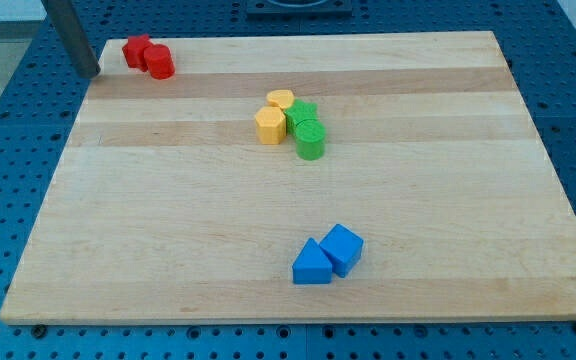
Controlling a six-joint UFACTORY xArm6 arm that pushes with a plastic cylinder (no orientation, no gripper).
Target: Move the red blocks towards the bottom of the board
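Two red blocks sit touching at the board's top left: a star-like red block (136,50) and a red cylinder (160,62) just to its right. My tip (90,74) is at the board's top left corner, to the left of the red blocks and a little below them, not touching them. The rod rises from it toward the view's top.
Two yellow blocks (280,100) (270,126) touch a green star-like block (302,112) and a green cylinder (310,140) at upper middle. A blue triangle (311,264) and a blue cube (342,248) touch at lower middle. The wooden board (168,220) lies on a blue pegboard.
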